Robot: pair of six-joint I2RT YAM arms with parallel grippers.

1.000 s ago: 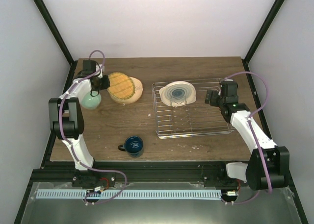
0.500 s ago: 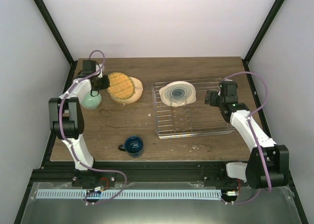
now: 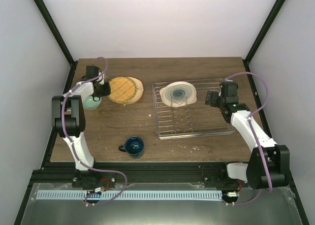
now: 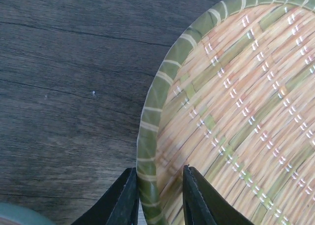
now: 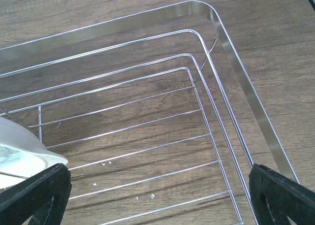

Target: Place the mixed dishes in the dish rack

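Wooden table (image 3: 113, 131), left hand (image 4: 158, 169) barely apart astride yellow-orange plate (image 4: 236, 112) rim, right hand (image 5: 157, 180) wide, fingers (image 5: 34, 195) cropped.

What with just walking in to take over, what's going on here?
Two robot arms are loading dishes into a wire dish rack. The left hand straddles the rim of a woven-pattern plate; whether it grips is unclear. The right hand hangs open and empty over the rack, where a teal-ringed plate already sits. A blue mug and mint bowl wait on the table.
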